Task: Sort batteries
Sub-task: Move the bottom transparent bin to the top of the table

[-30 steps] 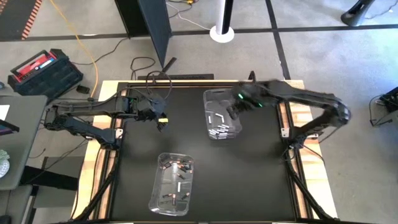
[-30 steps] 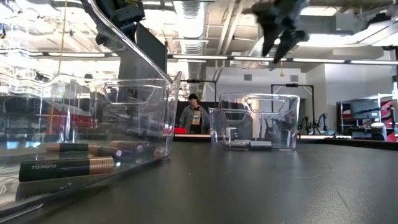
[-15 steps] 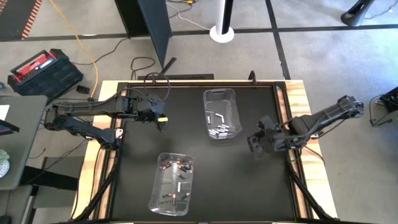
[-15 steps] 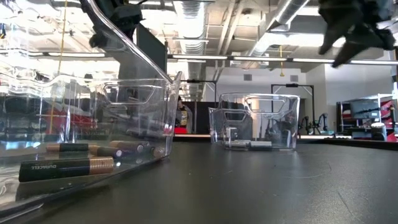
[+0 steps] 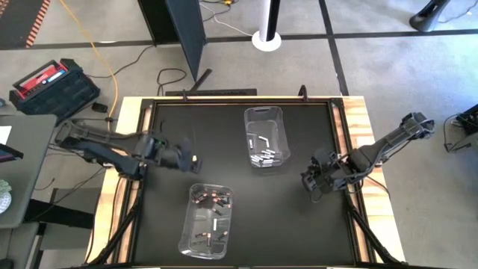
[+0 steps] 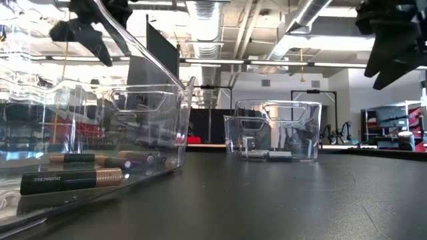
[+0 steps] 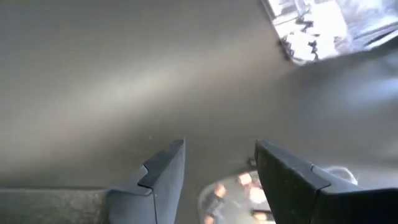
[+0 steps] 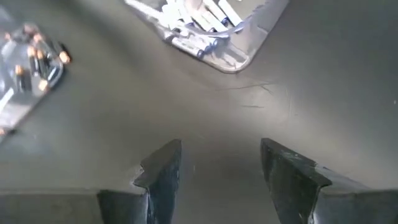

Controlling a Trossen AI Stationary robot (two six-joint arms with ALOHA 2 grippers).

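High view: left pincer (image 5: 193,159) and right pincer (image 5: 308,183) over bare bench (image 5: 164,217), both empty. Batteries (image 5: 265,155) in far bin (image 5: 266,112), more in near bin (image 5: 184,243).
Wrist views: both pincers gape wide, holding nothing.

Robotics lab, exposed ceiling ducts (image 6: 207,20), taped concrete floor (image 5: 388,45), red toolbox (image 5: 48,82), loose cables (image 5: 104,56)

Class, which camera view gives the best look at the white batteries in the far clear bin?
The right wrist view: the white batteries show at the top of the frame, each cell distinct inside the far clear bin. The high view shows them as tiny pale specks. The low view shows only a few through the wall; the left wrist view shows a blurred cluster.
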